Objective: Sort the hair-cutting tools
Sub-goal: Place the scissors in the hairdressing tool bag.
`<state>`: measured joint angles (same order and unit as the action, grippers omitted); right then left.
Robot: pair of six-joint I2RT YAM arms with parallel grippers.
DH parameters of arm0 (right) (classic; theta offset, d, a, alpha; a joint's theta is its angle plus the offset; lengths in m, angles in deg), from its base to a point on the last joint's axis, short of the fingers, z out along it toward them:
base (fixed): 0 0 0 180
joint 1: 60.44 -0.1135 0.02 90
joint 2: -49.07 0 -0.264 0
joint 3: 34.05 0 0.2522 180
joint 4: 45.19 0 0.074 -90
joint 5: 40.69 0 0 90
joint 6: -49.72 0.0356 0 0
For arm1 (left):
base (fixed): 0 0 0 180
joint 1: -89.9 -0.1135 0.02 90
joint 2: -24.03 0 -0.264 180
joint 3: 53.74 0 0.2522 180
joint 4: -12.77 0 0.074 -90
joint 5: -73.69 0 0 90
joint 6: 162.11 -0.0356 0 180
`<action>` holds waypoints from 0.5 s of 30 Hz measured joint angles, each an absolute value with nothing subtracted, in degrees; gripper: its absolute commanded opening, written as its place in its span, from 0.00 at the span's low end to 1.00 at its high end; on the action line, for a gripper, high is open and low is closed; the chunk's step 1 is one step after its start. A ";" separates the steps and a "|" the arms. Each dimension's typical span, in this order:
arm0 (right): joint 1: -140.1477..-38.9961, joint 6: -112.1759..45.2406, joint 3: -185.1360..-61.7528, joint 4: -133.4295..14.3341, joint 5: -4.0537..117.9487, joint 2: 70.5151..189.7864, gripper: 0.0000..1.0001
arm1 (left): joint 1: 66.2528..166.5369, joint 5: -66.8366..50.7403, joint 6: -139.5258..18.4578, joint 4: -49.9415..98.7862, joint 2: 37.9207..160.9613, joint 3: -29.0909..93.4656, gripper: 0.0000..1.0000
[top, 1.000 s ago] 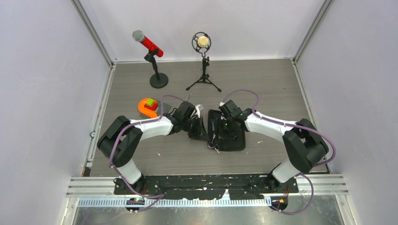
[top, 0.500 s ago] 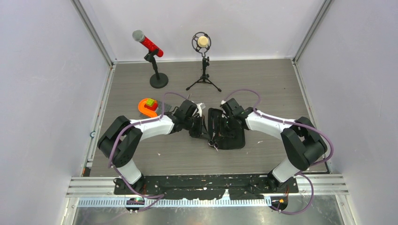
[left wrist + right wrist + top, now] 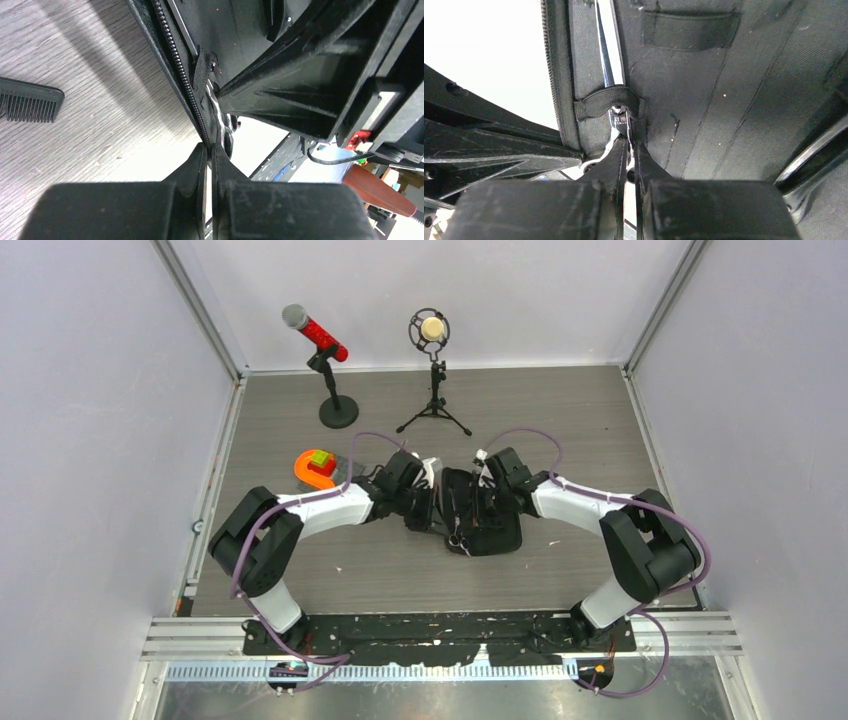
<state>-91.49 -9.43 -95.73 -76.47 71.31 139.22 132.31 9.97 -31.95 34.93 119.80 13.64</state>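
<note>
Zip edge of the open case (image 3: 235,30) sits pinched in the narrow left gripper (image 3: 209,150); the comb (image 3: 30,102) lies on the counter (image 3: 100,100) beside it. Silver scissors (image 3: 613,50) sit under the case's strap (image 3: 606,100), with the right gripper (image 3: 628,150) clamped on them. Their stamp is too small to read.

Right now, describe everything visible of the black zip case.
The zip case is flat, rectangular and made of black woven fabric. It lies open near the middle of the table. A black zipper runs along its rim. Inside, one elastic loop holds silver scissors, and another strap lies flat. The left gripper pinches the zippered edge. The right gripper is shut on the scissors below the loop. A comb lies apart beside it.
</note>
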 measured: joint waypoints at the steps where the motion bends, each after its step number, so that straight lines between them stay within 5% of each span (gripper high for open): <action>1: -90.73 -8.88 -94.99 -75.20 71.98 139.04 0.05 | 132.31 10.17 -32.21 34.89 119.80 13.67 0.00; 15: -91.41 -5.89 -90.03 -64.86 75.33 138.69 0.05 | 132.31 10.48 -35.71 40.07 120.09 15.22 0.00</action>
